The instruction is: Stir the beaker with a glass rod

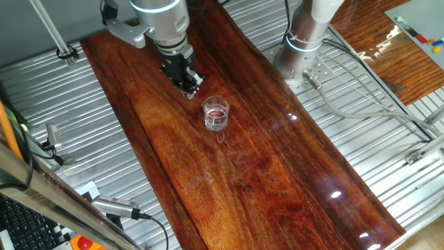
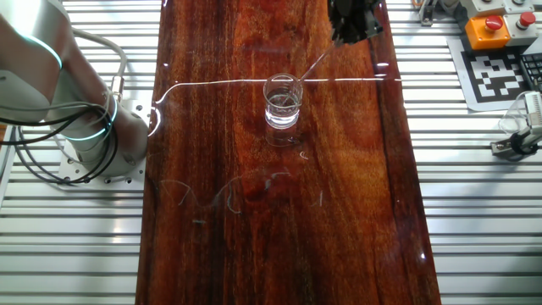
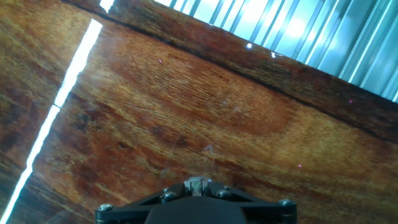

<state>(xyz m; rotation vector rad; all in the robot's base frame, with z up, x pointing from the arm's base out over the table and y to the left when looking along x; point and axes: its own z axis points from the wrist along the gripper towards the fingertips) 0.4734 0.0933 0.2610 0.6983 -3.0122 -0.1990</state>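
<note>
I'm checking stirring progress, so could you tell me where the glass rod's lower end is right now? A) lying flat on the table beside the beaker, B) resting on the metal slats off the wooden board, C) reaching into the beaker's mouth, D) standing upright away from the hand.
C: in the other fixed view the glass rod slants down from the hand to the beaker rim.

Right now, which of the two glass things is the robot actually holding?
The glass rod: the thin clear stick slanting from the gripper down toward the beaker. The beaker, the wide cup, stands free of the fingers.
</note>
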